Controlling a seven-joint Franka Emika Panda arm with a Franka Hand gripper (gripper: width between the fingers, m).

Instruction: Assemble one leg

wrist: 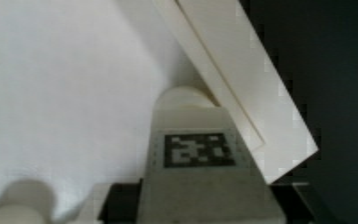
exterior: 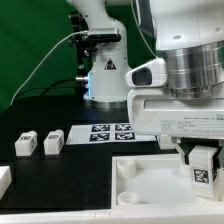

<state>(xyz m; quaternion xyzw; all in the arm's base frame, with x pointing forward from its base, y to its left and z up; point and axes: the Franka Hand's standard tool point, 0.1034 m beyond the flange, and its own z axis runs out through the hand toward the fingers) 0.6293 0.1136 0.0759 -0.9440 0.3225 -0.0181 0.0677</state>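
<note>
We hold the leg (exterior: 203,167) clamped in our gripper (exterior: 203,160) above the white tray-like piece (exterior: 150,175), near its corner. Judging by this, seating remains; three spare blocks (exterior: 38,144) wait on the worktop (exterior: 60,115).

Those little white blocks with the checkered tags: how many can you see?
4. Two legs lie side by side on the black table at the exterior view's left, another at the picture's edge; a fourth is in the jaws over the white tray. More may be hidden.
</note>
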